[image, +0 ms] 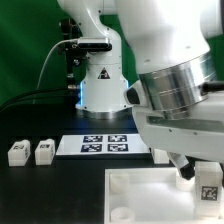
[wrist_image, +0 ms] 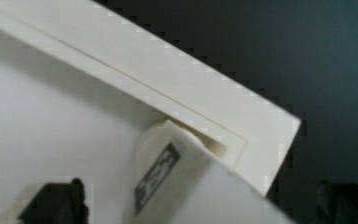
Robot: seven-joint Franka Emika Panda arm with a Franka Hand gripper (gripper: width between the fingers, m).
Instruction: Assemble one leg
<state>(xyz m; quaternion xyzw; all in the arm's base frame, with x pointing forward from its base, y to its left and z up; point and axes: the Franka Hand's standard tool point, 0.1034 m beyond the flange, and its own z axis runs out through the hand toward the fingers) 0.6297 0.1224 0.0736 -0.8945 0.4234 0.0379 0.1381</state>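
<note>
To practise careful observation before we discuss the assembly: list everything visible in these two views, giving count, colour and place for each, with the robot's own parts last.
legs: four, white; two side by side on the table at the exterior view's left, one at the exterior view's right by the square piece's corner, one behind the square piece, partly hidden
square piece: one, white, flat, on the table nearest the exterior camera
marker board: one, white with black tags, flat in front of the arm's base
table: one, black, under everything
backdrop: one, green, behind, exterior view's left
arm: one, white, reaching over the exterior view's right
tool: one, dark fingers, open, a leg between them
</note>
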